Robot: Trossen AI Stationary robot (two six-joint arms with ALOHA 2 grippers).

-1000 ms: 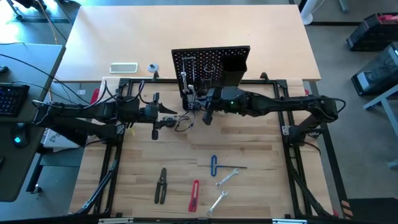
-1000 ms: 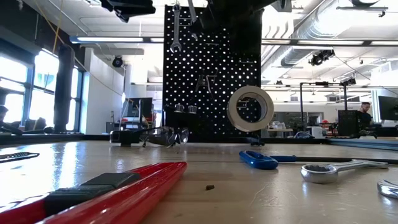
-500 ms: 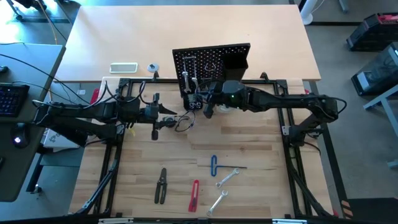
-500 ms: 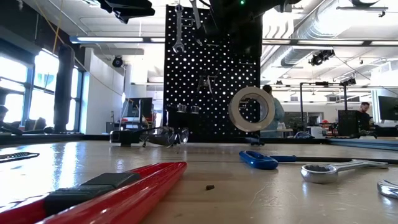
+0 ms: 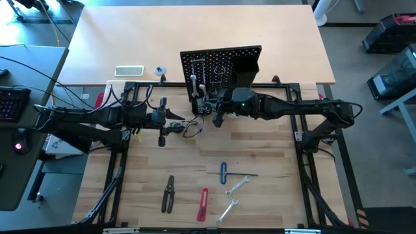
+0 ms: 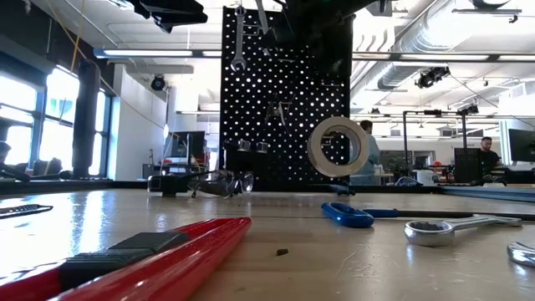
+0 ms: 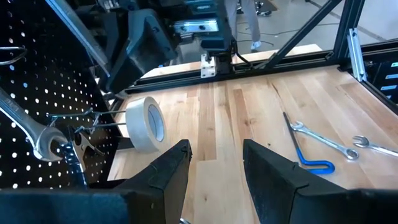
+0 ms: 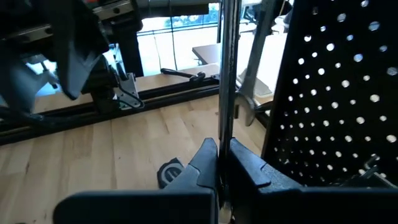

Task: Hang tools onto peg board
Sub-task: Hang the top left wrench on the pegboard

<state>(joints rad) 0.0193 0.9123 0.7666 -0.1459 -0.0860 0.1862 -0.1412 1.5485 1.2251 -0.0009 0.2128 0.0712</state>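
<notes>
Between right claw (image 8: 219,163) fingers, seemingly a wrench (image 8: 227,68), beside peg board (image 8: 336,93).

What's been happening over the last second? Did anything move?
The right gripper, clamped on a thin metal tool, shifted slightly along the peg board. The tape roll swung a bit on its hook. The left gripper and the tools on the table stayed put.

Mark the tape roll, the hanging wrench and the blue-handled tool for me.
tape roll (image 6: 337,146), low view, on its pale front ring.
hanging wrench (image 6: 239,38), low view, on its shank.
blue-handled tool (image 5: 223,173), high view, on its blue handle.
</notes>
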